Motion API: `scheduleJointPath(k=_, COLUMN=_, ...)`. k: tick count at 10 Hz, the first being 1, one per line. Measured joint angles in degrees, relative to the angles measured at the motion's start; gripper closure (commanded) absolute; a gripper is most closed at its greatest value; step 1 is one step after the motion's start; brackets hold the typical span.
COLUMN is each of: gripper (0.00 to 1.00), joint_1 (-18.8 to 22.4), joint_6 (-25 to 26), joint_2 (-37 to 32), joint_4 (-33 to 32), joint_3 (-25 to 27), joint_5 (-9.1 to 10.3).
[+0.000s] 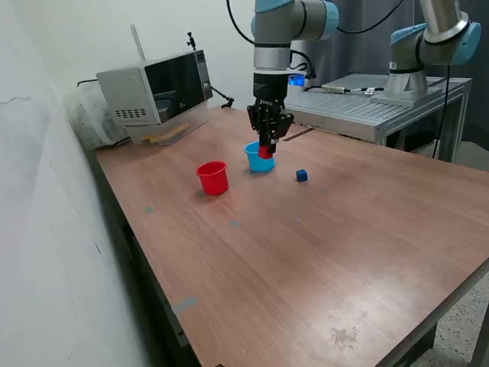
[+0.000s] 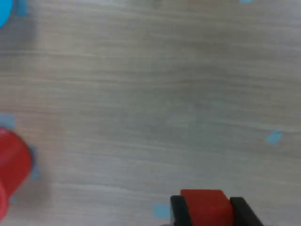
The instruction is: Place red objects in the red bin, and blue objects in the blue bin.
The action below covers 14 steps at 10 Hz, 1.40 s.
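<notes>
My gripper [image 1: 266,151] hangs above the table, shut on a small red cube [image 1: 265,153]; in the wrist view the red cube [image 2: 206,207] sits clamped between the two black fingers [image 2: 178,209]. In the exterior view the gripper stands in front of the light blue bin [image 1: 258,161], partly hiding it. The red bin [image 1: 212,177] stands upright on the table to the exterior view's left of the gripper, and its edge shows in the wrist view [image 2: 11,165]. A dark blue cube [image 1: 302,176] lies on the table to the exterior view's right of the blue bin.
A microwave [image 1: 157,86] sits at the table's back corner beside a plastic bag [image 1: 92,115]. A second arm [image 1: 428,46] stands on a metal bench [image 1: 374,103] behind the table. Small bits of blue tape [image 2: 273,137] mark the wooden tabletop [image 1: 306,252].
</notes>
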Motion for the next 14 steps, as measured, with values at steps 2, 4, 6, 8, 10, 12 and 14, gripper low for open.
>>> scheduleJointPath(k=2, gripper=1.00, joint_1=-2.5, joint_6=0.0, joint_2=1.9, joint_4=0.5, joint_3=-2.4, joint_5=-0.74)
scheduleJointPath(k=4, gripper=1.00, joint_1=-5.0, joint_6=0.0, joint_2=3.3, joint_4=0.7, joint_3=-4.2, joint_5=-1.83)
scheduleJointPath(k=6, gripper=1.00, joint_1=-7.3, joint_6=0.0, joint_2=4.1, joint_4=0.8, joint_3=-5.4, joint_5=-2.95)
scheduleJointPath(k=8, gripper=1.00, joint_1=-9.4, joint_6=0.1, joint_2=4.8, joint_4=0.8, joint_3=-6.2, joint_5=-4.44)
scheduleJointPath(k=10, gripper=1.00, joint_1=-10.9, joint_6=0.3, joint_2=5.7, joint_4=0.8, joint_3=-6.7, joint_5=-5.82)
scheduleJointPath(k=12, gripper=1.00, joint_1=-11.7, joint_6=0.6, joint_2=6.9, joint_4=0.8, joint_3=-6.8, joint_5=-6.75)
scheduleJointPath(k=14, gripper=1.00, joint_1=-11.8, joint_6=1.0, joint_2=7.7, joint_4=0.8, joint_3=-6.8, joint_5=-7.14)
